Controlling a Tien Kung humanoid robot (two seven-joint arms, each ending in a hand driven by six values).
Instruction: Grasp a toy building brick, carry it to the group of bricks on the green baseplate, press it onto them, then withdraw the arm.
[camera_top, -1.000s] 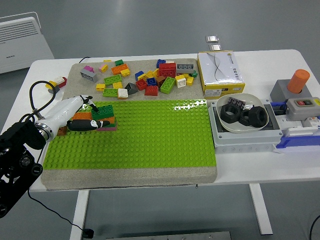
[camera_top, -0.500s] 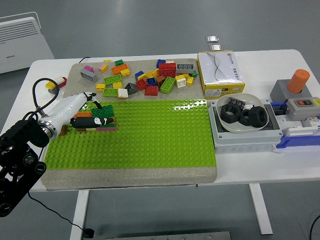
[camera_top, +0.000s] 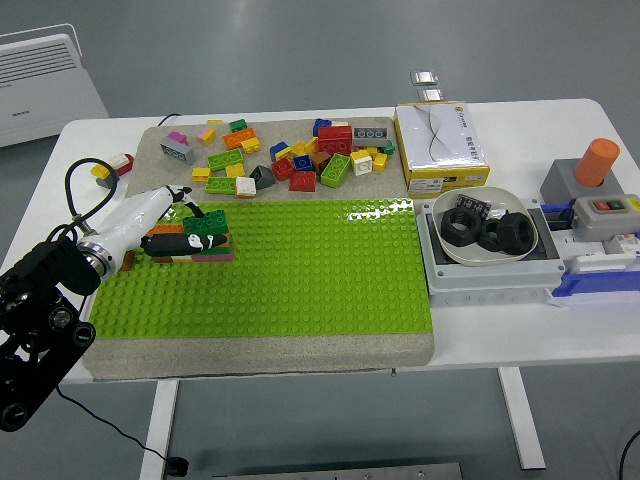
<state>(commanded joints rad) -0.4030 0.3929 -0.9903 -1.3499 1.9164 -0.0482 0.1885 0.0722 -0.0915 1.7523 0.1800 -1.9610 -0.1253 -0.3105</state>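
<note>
Reaching in from the left over the white desk (camera_top: 520, 350): the black left arm, ending in a white-and-black left hand (camera_top: 165, 225) at the left end of the bright green studded baseplate (camera_top: 290, 270). Dark fingers (camera_top: 178, 243) laid flat over the small group of stacked bricks (camera_top: 205, 235), green on top, orange and purple-pink below, touching it; whether closed around a brick or merely resting on the stack, cannot tell. Group seated on the baseplate's far left corner area. Under the baseplate, a grey-beige felt mat (camera_top: 260, 352). Beyond the baseplate's far edge, on the same mat, a loose scatter of red, yellow, green, blue and grey toy bricks (camera_top: 300, 160). At the desk's far left edge, a small yellow-and-red brick piece (camera_top: 112, 166). To the right of the scatter, a yellow-and-white cardboard box (camera_top: 441, 145). Further right, a white bowl holding large black nuts (camera_top: 490, 232), seated in a grey tray (camera_top: 440, 280). At the far right, a grey box with an orange cylindrical knob (camera_top: 597, 162).
</note>
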